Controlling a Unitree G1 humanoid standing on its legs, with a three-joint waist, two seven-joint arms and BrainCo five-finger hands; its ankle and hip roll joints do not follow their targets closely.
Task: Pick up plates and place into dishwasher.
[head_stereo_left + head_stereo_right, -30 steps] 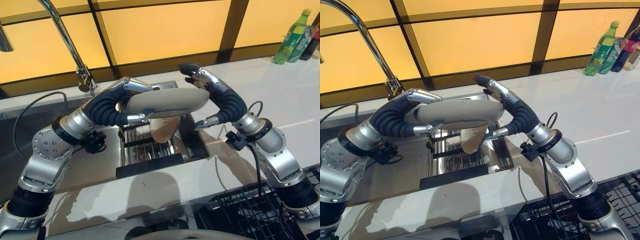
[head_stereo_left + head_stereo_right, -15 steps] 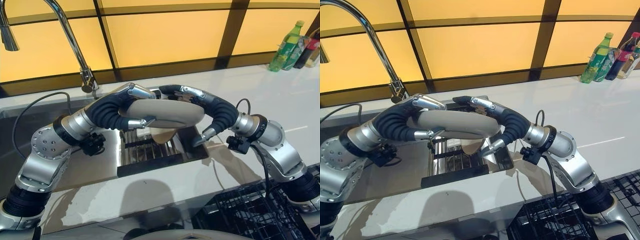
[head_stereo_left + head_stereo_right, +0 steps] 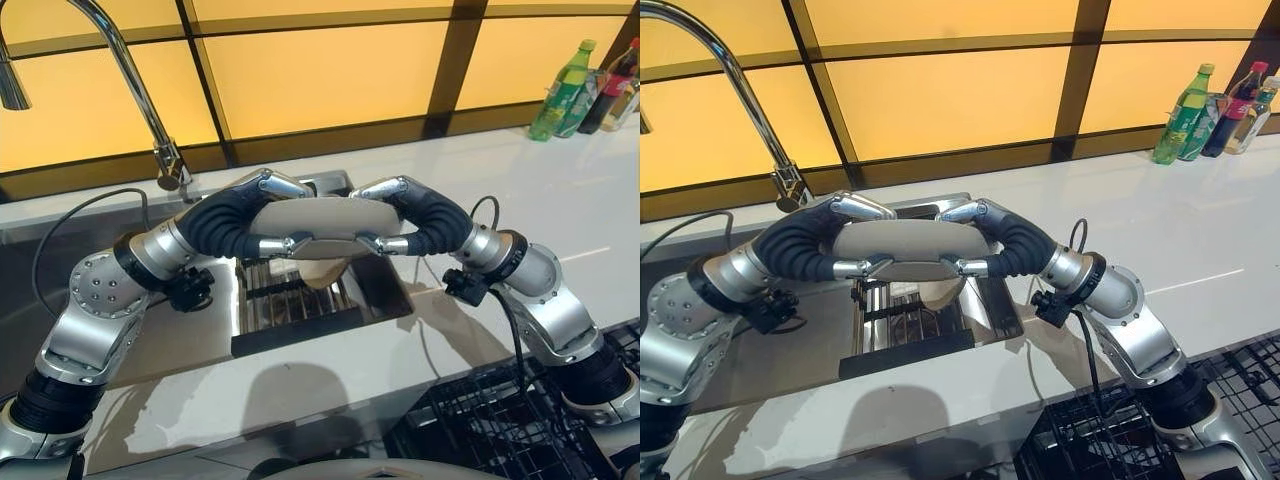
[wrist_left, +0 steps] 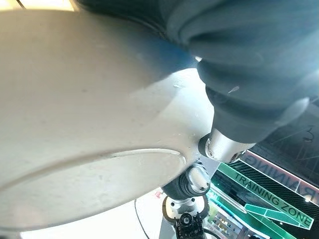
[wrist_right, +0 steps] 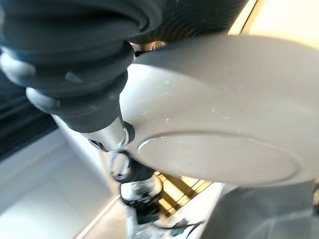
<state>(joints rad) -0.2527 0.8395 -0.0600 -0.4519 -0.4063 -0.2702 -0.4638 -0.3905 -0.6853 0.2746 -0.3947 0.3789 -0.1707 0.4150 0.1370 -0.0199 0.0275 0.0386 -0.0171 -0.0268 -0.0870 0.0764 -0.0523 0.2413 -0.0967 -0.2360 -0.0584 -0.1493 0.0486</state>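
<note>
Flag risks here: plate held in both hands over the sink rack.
1. Both the left hand and the right hand clamp the plate only at its rims; uneven release could drop it onto the second plate in the rack.
2. The dishwasher basket sits low right, so the transfer could clip the counter edge.

Beige plate; green bottle; amber wall panels.

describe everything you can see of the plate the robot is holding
The plate is plain, beige and matte, ceramic by its look, with a raised foot ring underneath. It is held in the air over the sink rack, steeply tilted. The left hand grips its left edge and the right hand its right edge.
</note>
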